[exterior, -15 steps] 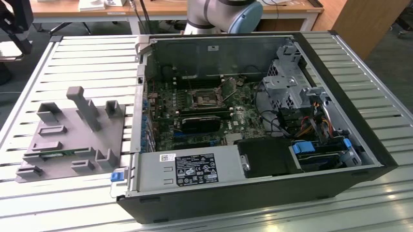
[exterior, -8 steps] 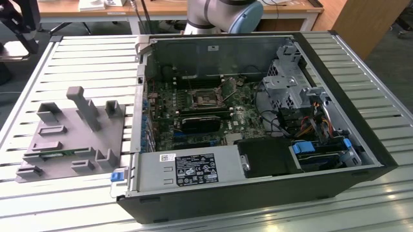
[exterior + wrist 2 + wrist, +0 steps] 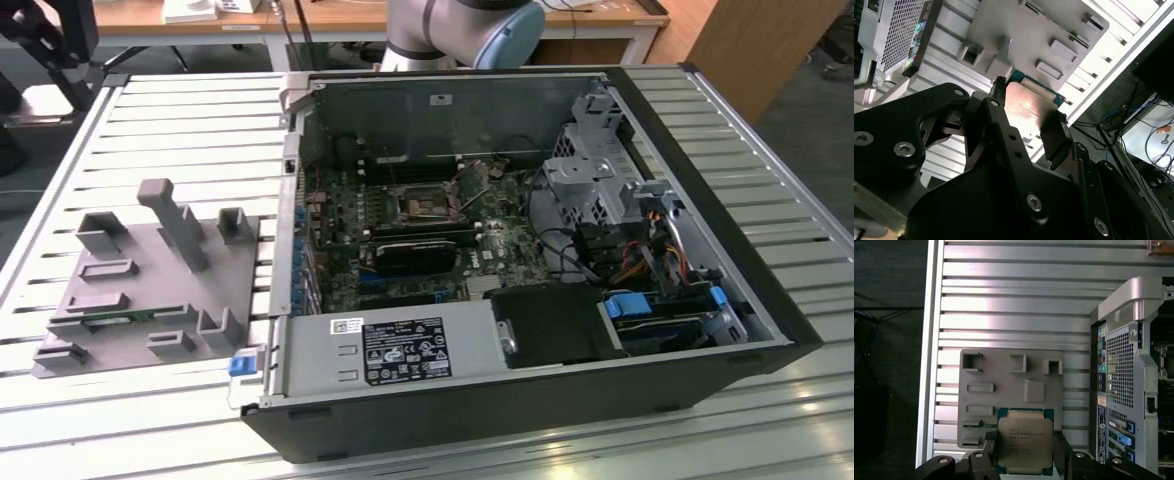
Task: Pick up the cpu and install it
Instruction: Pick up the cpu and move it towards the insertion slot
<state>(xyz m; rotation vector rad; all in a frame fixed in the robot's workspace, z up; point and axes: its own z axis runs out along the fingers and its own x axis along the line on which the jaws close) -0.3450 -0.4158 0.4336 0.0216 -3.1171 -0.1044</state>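
So the black two-finger hand (image 3: 1026,462) is clenched on the small square cpu with the shiny silver lid and green rim (image 3: 1025,446), pinching two opposite edges and holding it up above the flat grey moulded tray (image 3: 1004,390), which sits on the slatted metal surface (image 3: 1014,300) beside the open black computer case (image 3: 534,250).

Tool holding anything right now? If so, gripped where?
Yes. The flat square silver-topped cpu is pinched by its two opposite side edges between the fingers of the tool.
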